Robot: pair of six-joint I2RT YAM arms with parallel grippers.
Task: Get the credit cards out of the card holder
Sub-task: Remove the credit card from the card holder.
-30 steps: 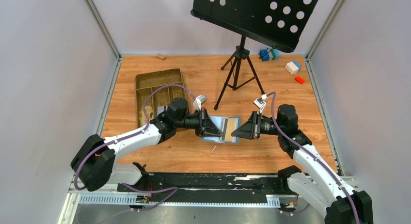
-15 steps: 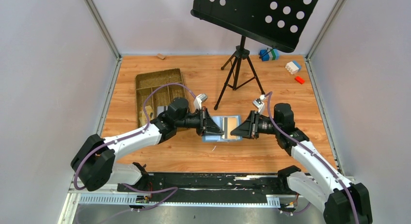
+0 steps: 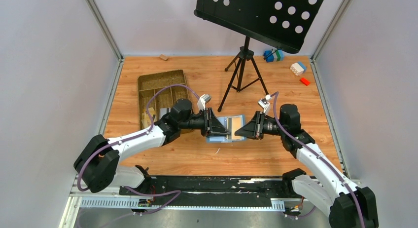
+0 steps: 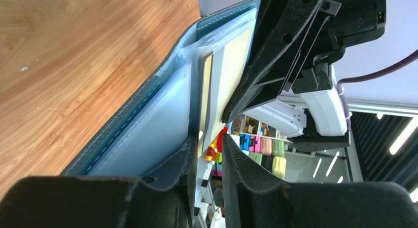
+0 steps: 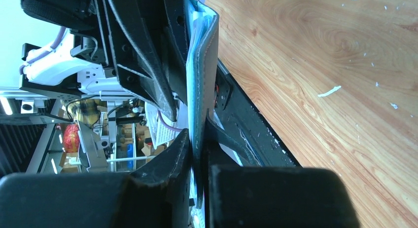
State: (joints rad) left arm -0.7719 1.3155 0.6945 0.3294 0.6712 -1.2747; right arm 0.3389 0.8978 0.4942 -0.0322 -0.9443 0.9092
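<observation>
The blue card holder point(image 3: 231, 124) is open and held up off the wooden table between my two grippers. My right gripper point(image 3: 240, 133) is shut on its dark blue cover edge point(image 5: 199, 65), seen in the right wrist view point(image 5: 197, 134). My left gripper point(image 3: 221, 132) is at the opposite side. In the left wrist view point(image 4: 207, 139) its jaws stand a little apart around the edge of the tan inner leaf point(image 4: 231, 55), with one finger against the pale blue sleeve point(image 4: 148, 124). No black or silvery credit card shows clearly.
A brown compartmented tray point(image 3: 160, 92) lies at the left. A black music stand's tripod point(image 3: 242, 75) stands just behind the grippers, its desk point(image 3: 261, 13) overhead. Toy blocks point(image 3: 297, 67) lie at the back right. Grey walls enclose the table.
My right gripper has moved left and a little away from me. The card holder has shifted slightly toward the back and is still held open between the two grippers.
</observation>
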